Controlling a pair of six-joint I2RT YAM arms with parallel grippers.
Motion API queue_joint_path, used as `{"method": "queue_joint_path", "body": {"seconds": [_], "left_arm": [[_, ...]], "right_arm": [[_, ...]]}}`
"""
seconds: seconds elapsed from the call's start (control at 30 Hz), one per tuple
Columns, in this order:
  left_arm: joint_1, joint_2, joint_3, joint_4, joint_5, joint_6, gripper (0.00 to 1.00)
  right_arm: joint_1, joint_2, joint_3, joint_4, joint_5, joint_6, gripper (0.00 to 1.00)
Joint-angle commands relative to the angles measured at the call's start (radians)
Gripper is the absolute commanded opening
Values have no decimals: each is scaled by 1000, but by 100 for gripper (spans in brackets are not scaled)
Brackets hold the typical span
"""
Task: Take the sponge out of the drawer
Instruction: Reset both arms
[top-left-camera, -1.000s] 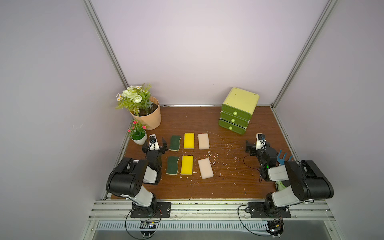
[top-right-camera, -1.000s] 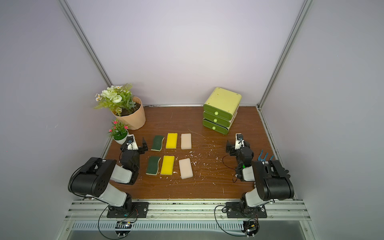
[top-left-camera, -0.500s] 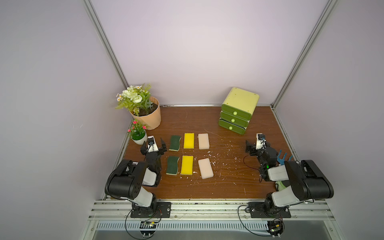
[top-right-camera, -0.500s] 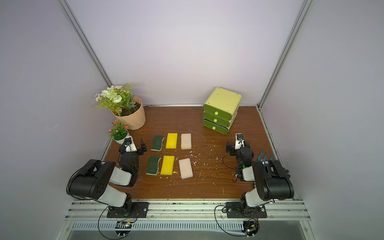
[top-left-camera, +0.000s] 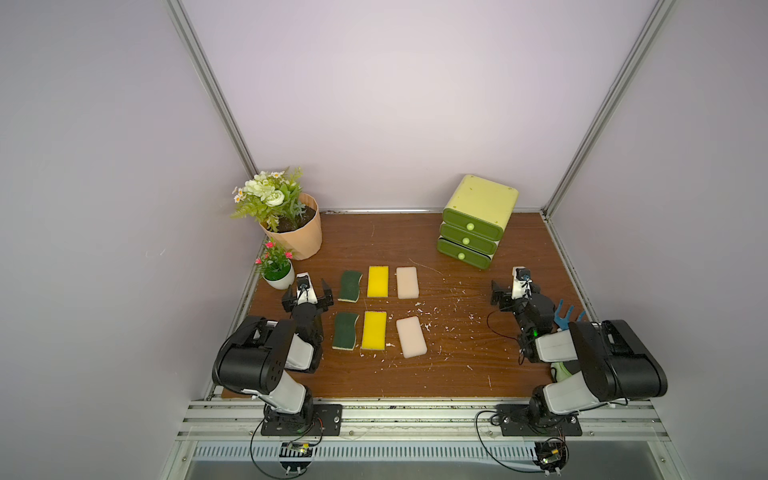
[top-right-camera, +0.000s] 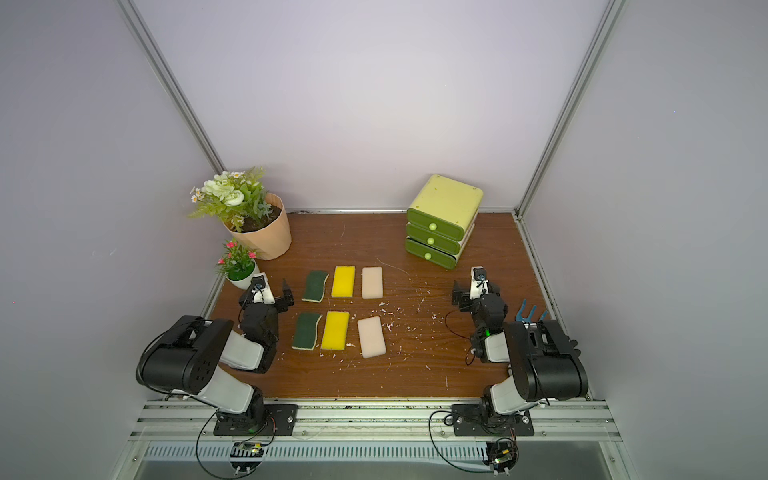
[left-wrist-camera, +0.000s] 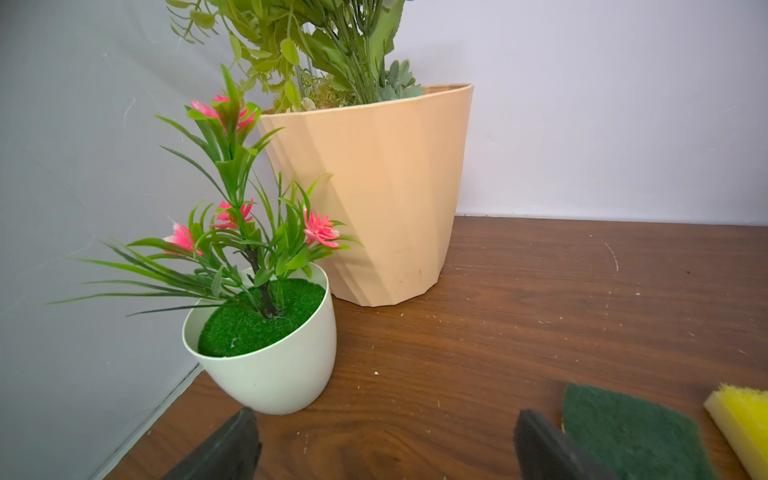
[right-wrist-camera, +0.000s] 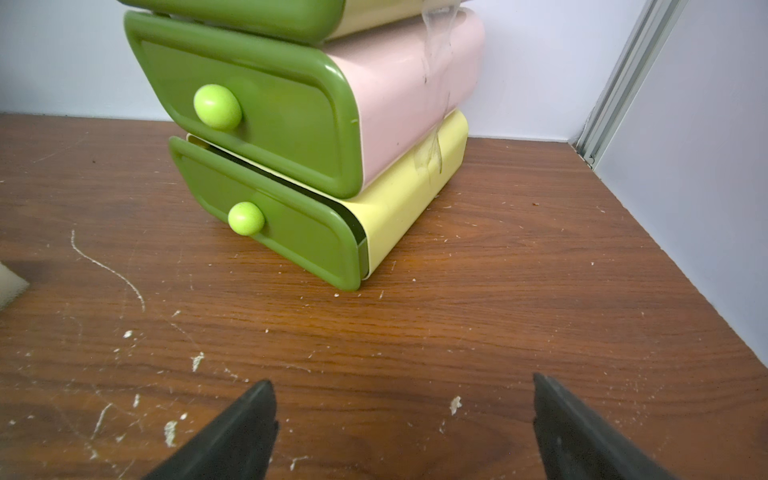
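Drawer unit (top-left-camera: 478, 203) sits back right on table (top-left-camera: 457, 365), three green drawers stacked. Right wrist view: bottom drawer (right-wrist-camera: 282, 232) a crack open, middle drawer (right-wrist-camera: 266, 112) shut. Any sponge inside is hidden, cannot tell which drawer.

Six loose sponges on table, two rows of three:
- back green sponge (top-left-camera: 350, 286)
- back yellow sponge (top-left-camera: 377, 281)
- back beige sponge (top-left-camera: 407, 282)
- front green sponge (top-left-camera: 345, 331)
- front yellow sponge (top-left-camera: 374, 330)
- front beige sponge (top-left-camera: 411, 336)

Left gripper (top-left-camera: 306, 293) is low, between small flower pot (top-left-camera: 279, 279) and back green sponge. Jaws spread wide, nothing between.

Right gripper (top-left-camera: 515, 291) faces drawer unit, apart from it. Jaws spread wide, empty.

Big flower pot (top-left-camera: 297, 237) in back left corner. White crumbs (top-left-camera: 424, 311) scattered on table.
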Motion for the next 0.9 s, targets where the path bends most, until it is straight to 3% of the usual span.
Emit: {"method": "queue_joint_path", "body": {"seconds": [0.0,0.1,0.23,0.3,0.43,0.87], "left_arm": [[14,-20,3,49,26,4,98],[14,-61,-15,40,12,-6,98],[13,19,33,31,-14,1,98],[13,-25,72,-115,-1,-14,98],[12,15,50,1,-5,3,98],[13,5,54,-24,1,-1,98]], "right_arm": [[-3,1,25,31,2,9,99],[-3,1,25,31,1,9,99],[-4,1,25,31,2,9,99],[-3,1,24,29,0,11,99],[-3,1,24,31,2,9,99],[-5,1,24,31,1,11,99]]}}
